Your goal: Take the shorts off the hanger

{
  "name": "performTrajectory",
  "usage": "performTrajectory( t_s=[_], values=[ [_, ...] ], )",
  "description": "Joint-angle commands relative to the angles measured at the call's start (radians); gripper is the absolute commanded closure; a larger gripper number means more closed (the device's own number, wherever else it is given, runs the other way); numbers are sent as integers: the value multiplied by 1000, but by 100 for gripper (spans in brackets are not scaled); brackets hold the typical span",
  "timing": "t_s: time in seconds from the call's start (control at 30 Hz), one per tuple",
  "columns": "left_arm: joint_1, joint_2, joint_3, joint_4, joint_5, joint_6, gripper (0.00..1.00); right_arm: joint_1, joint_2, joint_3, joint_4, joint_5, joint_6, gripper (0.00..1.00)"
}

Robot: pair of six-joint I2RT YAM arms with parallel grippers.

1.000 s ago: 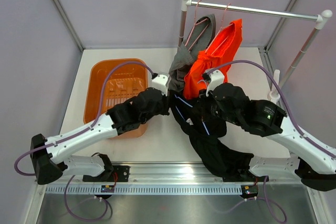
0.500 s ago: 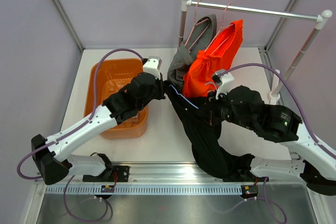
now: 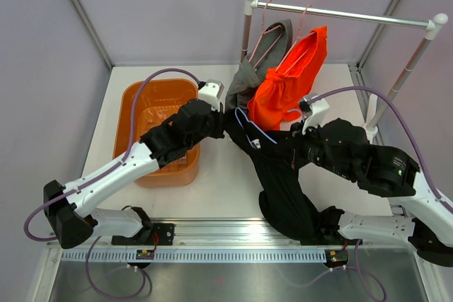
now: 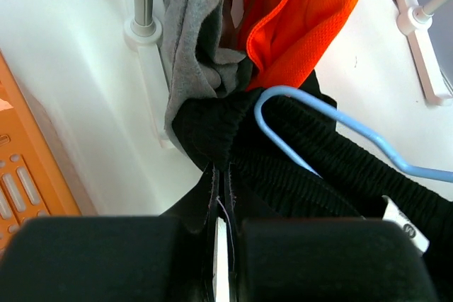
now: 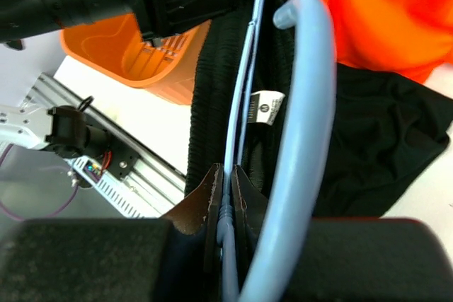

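Observation:
The black shorts (image 3: pixel 283 189) drape from a light blue hanger (image 3: pixel 249 122) down to the table's near edge. My left gripper (image 3: pixel 225 122) is shut on their ribbed waistband (image 4: pixel 212 129). My right gripper (image 3: pixel 280 151) is shut on the blue hanger's wire (image 5: pixel 230 167), whose hook (image 5: pixel 304 104) curves close past the camera. The waistband (image 5: pixel 212 90) is stretched along the hanger. The orange shorts (image 3: pixel 287 90) and the grey shorts (image 3: pixel 246 81) hang from pink hangers on the rail (image 3: pixel 340 13). They also show in the left wrist view, orange (image 4: pixel 304 12) and grey (image 4: pixel 187 33).
An orange basket (image 3: pixel 159 129) stands at the left, under my left arm; it also shows in the right wrist view (image 5: pixel 141 54). The rack's white posts (image 3: pixel 248 26) and feet (image 4: pixel 145 33) stand at the back. The right post's foot (image 3: pixel 369 122) is by my right arm.
My right gripper has drawn the blue hanger to the right. My left gripper has shifted back with the waistband. The black shorts are stretched between them.

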Motion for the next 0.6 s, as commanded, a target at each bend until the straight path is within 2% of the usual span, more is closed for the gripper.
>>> performTrajectory(
  t_s=[0.0,0.13,0.3,0.4,0.57],
  values=[
    [6,11,-11,21,-16,35,100,17,-36,58,119,-93,-27,100],
    [6,27,10,18,11,38,100,17,-59,64,136,-136,-42,100],
    [-48,23,18,23,38,53,100,15,-71,76,116,20,-39,100],
    [-129,15,50,0,28,63,100,17,-54,76,117,123,-36,100],
    [-336,-9,122,-39,-39,102,100,17,-7,76,131,320,-21,100]
  ],
)
